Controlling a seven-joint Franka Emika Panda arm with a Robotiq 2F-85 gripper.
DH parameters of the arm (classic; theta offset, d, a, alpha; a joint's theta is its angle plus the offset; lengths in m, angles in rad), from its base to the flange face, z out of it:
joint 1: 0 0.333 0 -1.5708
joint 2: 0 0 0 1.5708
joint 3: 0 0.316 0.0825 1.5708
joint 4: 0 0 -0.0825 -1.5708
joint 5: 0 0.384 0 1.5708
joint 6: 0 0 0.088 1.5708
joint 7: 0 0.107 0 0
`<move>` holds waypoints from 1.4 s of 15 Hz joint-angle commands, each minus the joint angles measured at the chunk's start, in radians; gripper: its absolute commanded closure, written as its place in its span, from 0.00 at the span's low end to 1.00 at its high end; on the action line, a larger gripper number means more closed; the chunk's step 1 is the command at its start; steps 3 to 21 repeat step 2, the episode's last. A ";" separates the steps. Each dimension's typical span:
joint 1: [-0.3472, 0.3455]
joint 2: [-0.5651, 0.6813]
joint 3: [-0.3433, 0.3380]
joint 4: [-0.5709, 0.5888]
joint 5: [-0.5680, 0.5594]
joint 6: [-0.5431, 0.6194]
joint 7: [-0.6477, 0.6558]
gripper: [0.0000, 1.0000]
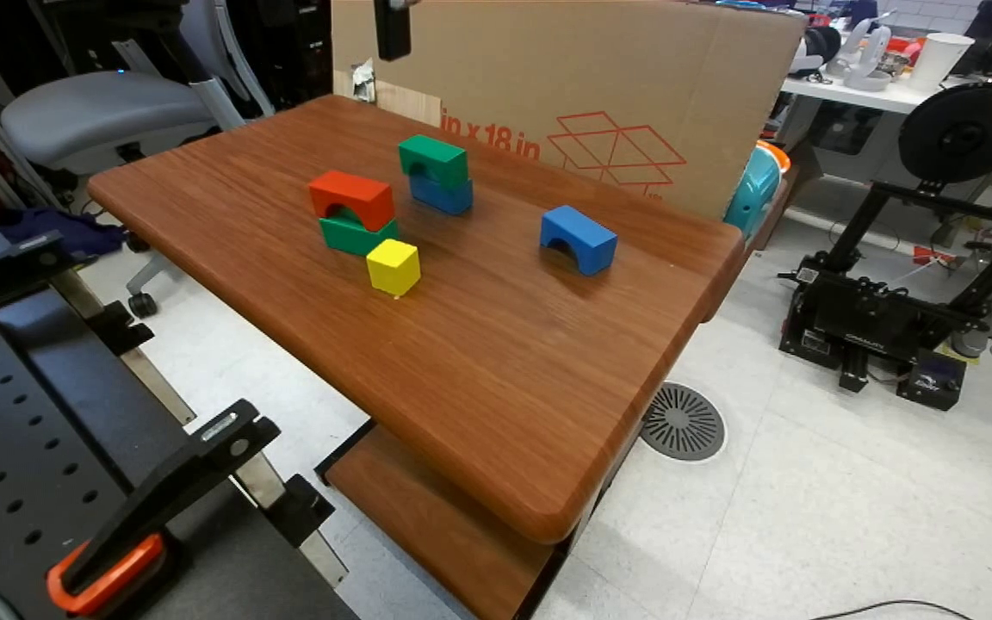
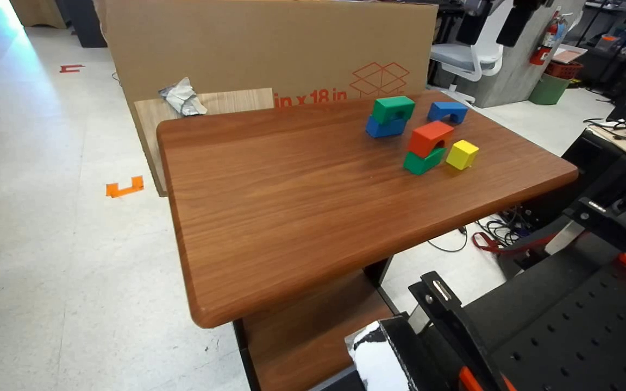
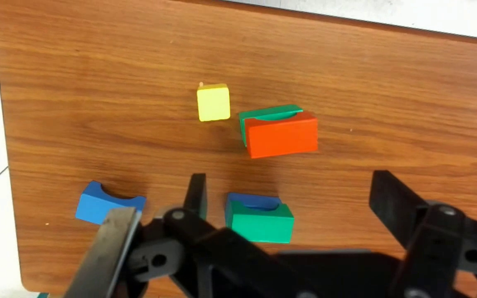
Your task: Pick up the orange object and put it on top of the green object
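The orange block (image 1: pixel 351 196) is a red-orange arch, and it rests on top of the green block (image 1: pixel 356 235) on the table. Both also show in an exterior view, the orange block (image 2: pixel 430 137) above the green block (image 2: pixel 423 162). In the wrist view the orange block (image 3: pixel 283 135) covers most of the green block (image 3: pixel 272 112). My gripper (image 3: pixel 291 174) is open with nothing between its fingers, high above the table. Its fingertips (image 2: pixel 491 36) show at the top edge of an exterior view. In an exterior view only one finger (image 1: pixel 393 33) shows.
A yellow cube (image 1: pixel 393 268) stands close beside the orange and green stack. A green arch (image 1: pixel 433 159) sits on a blue block (image 1: pixel 442 195) nearby. A single blue arch (image 1: pixel 579 238) stands apart. A large cardboard box (image 1: pixel 496 69) stands along the table's far edge.
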 commanded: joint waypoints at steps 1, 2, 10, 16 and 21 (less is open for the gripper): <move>0.019 0.000 -0.017 -0.002 0.004 -0.003 -0.002 0.00; 0.019 0.000 -0.017 -0.004 0.004 -0.003 -0.002 0.00; 0.019 0.000 -0.017 -0.004 0.004 -0.003 -0.002 0.00; 0.019 0.000 -0.017 -0.004 0.004 -0.003 -0.002 0.00; 0.019 0.000 -0.017 -0.004 0.004 -0.003 -0.002 0.00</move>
